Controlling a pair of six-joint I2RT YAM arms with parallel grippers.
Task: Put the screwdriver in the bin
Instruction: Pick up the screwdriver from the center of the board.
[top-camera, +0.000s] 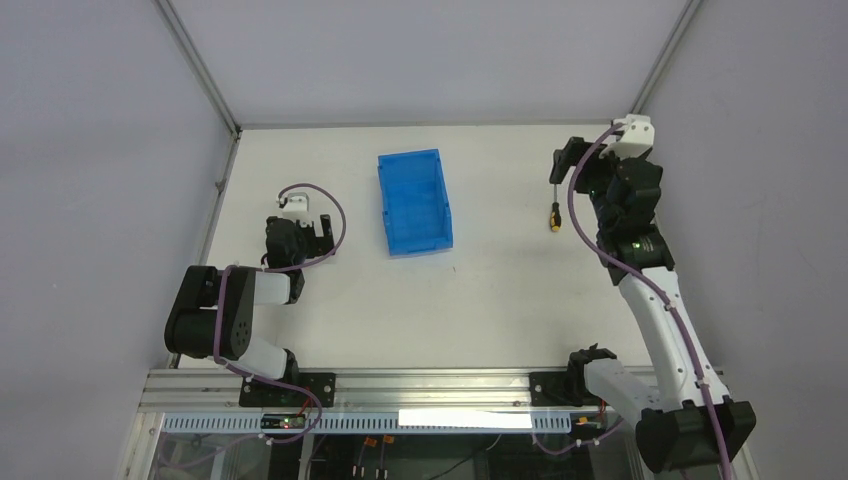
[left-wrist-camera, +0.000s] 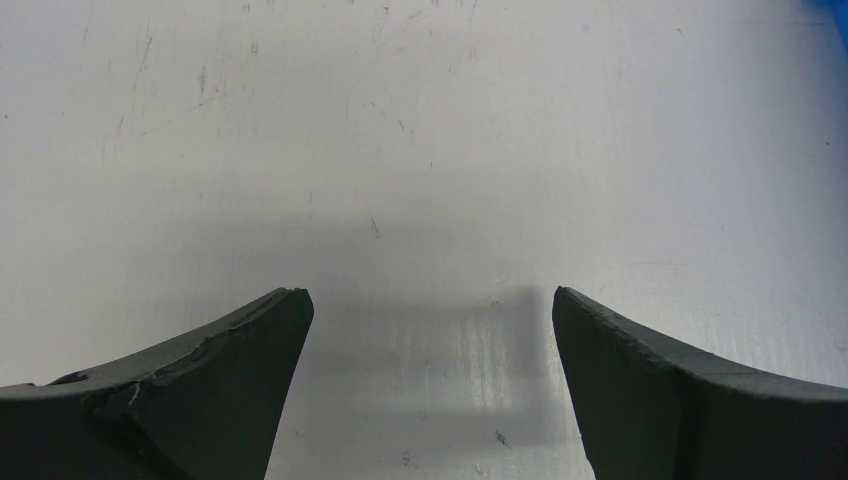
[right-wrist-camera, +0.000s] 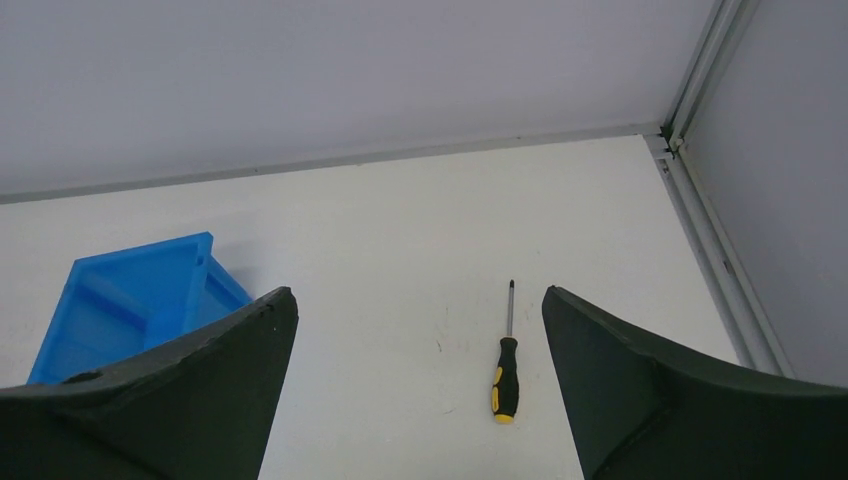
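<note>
The screwdriver (top-camera: 554, 216) lies flat on the white table at the right, black and yellow handle toward me, shaft pointing to the back. In the right wrist view the screwdriver (right-wrist-camera: 505, 375) lies below and between the open fingers, nearer the right one. The blue bin (top-camera: 414, 200) stands open-topped at the table's middle back, empty; it shows at the left in the right wrist view (right-wrist-camera: 120, 310). My right gripper (top-camera: 563, 160) hangs open above the screwdriver, holding nothing (right-wrist-camera: 417, 292). My left gripper (top-camera: 318, 236) is open and empty, low over bare table left of the bin (left-wrist-camera: 429, 292).
Grey enclosure walls with aluminium rails (top-camera: 205, 75) bound the table on the left, back and right. The right rail (right-wrist-camera: 705, 230) runs well off to the screwdriver's right. A metal frame edge (top-camera: 430, 380) runs along the near side by the arm bases.
</note>
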